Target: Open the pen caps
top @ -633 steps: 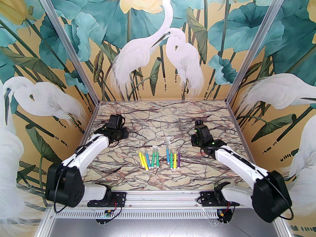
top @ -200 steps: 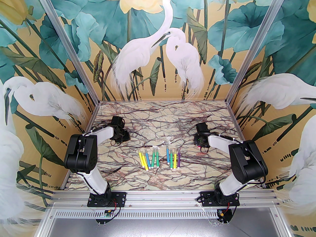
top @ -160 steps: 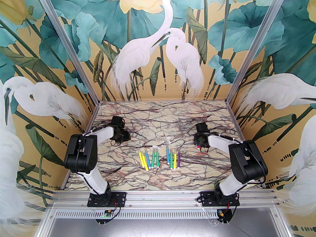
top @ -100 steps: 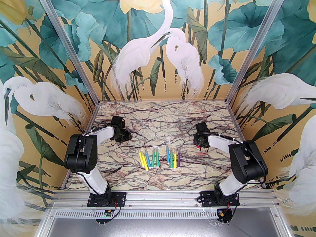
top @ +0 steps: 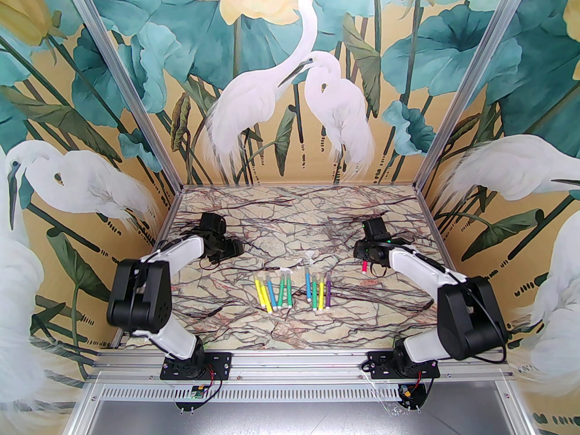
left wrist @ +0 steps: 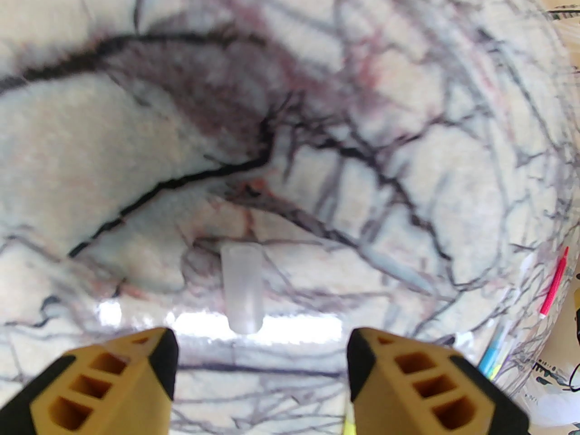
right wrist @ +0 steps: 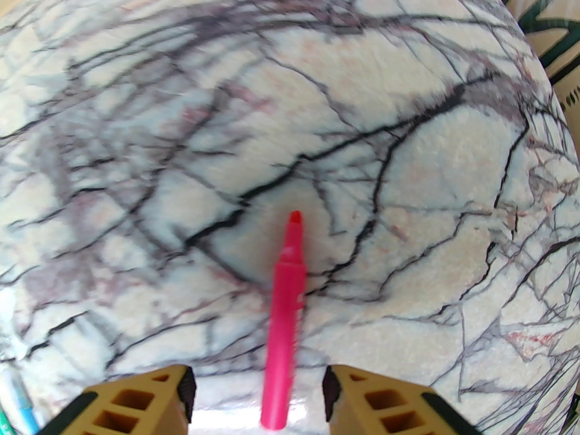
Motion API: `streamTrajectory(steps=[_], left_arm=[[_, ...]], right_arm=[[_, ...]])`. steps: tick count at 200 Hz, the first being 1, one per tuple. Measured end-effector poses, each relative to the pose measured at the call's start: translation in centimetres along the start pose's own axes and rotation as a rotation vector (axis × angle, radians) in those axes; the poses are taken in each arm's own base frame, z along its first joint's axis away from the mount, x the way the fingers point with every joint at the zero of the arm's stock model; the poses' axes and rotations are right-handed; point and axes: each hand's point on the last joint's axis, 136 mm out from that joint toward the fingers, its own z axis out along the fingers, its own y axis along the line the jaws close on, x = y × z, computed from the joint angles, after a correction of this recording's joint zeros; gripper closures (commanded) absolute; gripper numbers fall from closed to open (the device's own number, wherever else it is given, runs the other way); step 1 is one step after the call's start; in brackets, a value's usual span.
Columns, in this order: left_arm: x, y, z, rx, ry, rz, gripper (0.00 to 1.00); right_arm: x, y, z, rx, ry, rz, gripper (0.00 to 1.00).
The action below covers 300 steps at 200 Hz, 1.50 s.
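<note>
A clear pen cap (left wrist: 242, 288) lies loose on the marble just ahead of my left gripper (left wrist: 260, 351), which is open and empty. My right gripper (right wrist: 257, 381) is open too, and an uncapped pink pen (right wrist: 287, 311) lies on the table between its spread fingers, touching neither. From above, that pink pen (top: 364, 268) sits just below the right gripper (top: 362, 257), and the left gripper (top: 236, 248) hovers low at the left. Two rows of pens (top: 273, 293) (top: 318, 292) lie in the middle, their far ends capped.
A few clear caps (top: 309, 255) lie loose just beyond the pen rows. Painted walls with aluminium posts close in the marble table (top: 294, 215) on three sides. Both arm bases are bolted to the near rail (top: 299, 360).
Both arms have drawn back and their elbows have risen. The right gripper has lifted off the pink pen, which now shows plainly on the table. The pen rows have not moved.
</note>
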Motion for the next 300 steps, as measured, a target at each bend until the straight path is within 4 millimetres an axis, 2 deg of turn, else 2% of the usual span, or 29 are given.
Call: streamTrajectory(steps=[34, 71, 132, 158, 193, 247, 300], left_arm=[[-0.6, -1.1, -2.3, 0.04, -0.065, 0.02, 0.32], [0.2, -4.5, -3.9, 0.147, -0.088, 0.088, 0.3], [1.5, -9.2, -7.2, 0.351, -0.134, 0.177, 0.28], [2.6, -11.1, -8.4, 0.441, -0.134, 0.218, 0.27], [3.3, -12.5, -9.5, 0.519, -0.143, 0.243, 0.27], [3.2, -13.1, -10.1, 0.566, -0.16, 0.243, 0.26], [3.3, -13.2, -10.0, 0.573, -0.162, 0.233, 0.26]], right_arm=[[0.7, 2.5, -2.3, -0.082, -0.009, -0.058, 0.46], [2.1, 5.2, -4.6, -0.18, 0.005, -0.123, 0.47], [4.4, 7.3, -6.6, -0.273, 0.048, -0.18, 0.49], [5.9, 7.7, -6.7, -0.296, 0.082, -0.191, 0.51], [8.0, 8.2, -6.6, -0.313, 0.138, -0.201, 0.51], [10.0, 9.2, -6.4, -0.323, 0.192, -0.215, 0.52], [12.5, 10.0, -4.2, -0.287, 0.283, -0.236, 0.53]])
